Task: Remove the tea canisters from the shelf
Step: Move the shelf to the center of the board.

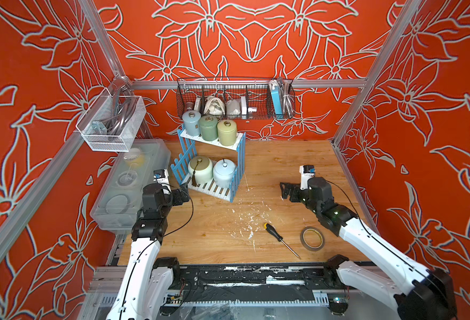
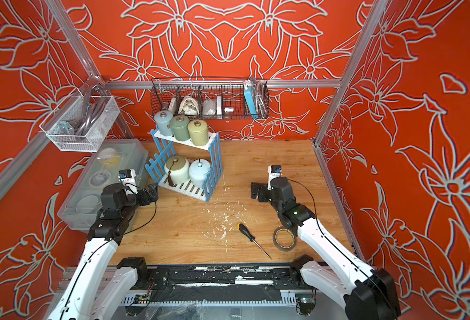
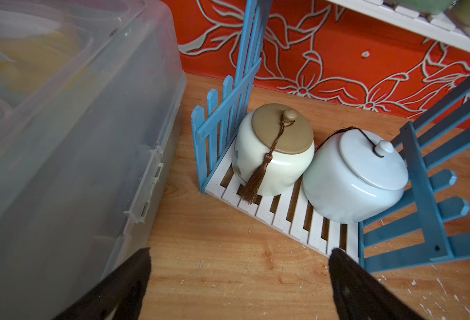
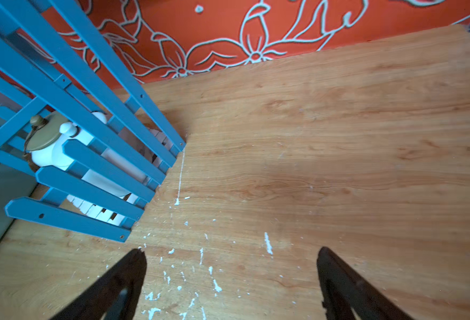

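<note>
- Spreading across the lower middle of both top views, the wooden counter (image 1: 283, 171) carries the shelf (image 1: 240, 155) at centre-left.
- Upper tier: grey-blue canister (image 1: 191, 123), sage green canister (image 1: 208, 128), yellow-green canister (image 1: 226, 132).
- Lower tier: cream tasselled canister (image 1: 200, 169) beside pale blue-white canister (image 1: 224, 173).
- Apart and empty, the left fingers (image 3: 125, 285) sit near the lower tier; the right fingers (image 4: 123, 277), likewise apart, are above bare counter.

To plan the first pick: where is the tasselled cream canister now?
In both top views, the cream canister stands on the shelf's lower board, left of the pale blue canister.
</note>
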Available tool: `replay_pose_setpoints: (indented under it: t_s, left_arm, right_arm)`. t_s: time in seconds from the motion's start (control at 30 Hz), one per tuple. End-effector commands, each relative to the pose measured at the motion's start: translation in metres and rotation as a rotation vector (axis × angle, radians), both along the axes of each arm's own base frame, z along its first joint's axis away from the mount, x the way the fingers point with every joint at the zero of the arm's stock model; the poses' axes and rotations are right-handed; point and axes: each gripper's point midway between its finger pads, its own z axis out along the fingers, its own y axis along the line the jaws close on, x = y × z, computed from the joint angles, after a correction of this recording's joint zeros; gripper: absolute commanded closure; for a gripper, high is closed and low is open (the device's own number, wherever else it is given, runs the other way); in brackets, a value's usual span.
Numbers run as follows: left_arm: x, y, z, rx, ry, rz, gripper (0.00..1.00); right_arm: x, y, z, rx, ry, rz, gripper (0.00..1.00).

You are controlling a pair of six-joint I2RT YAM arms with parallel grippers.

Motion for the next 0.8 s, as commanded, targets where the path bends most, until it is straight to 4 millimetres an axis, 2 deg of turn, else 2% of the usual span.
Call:
replay_pose_setpoints:
  t_s: [0.0, 0.33, 0.77]
  left_arm:
    - [0.002, 0.004, 0.008, 0.047, -0.041, 0.003, 0.01]
    - [0.001, 0.003, 0.012, 0.04, -0.059, -0.001, 0.01]
    - [-0.002, -0.002, 0.015, 0.034, -0.074, -0.024, 0.01]
  right_arm:
    - [0.009, 0.029, 0.031, 0.004, -0.096, 0.039, 0.01]
    - [0.015, 0.113, 0.028, -0.018, -0.108, 0.142, 0.01]
    - [0.02, 0.204, 0.011, -0.066, -0.065, 0.219, 0.01]
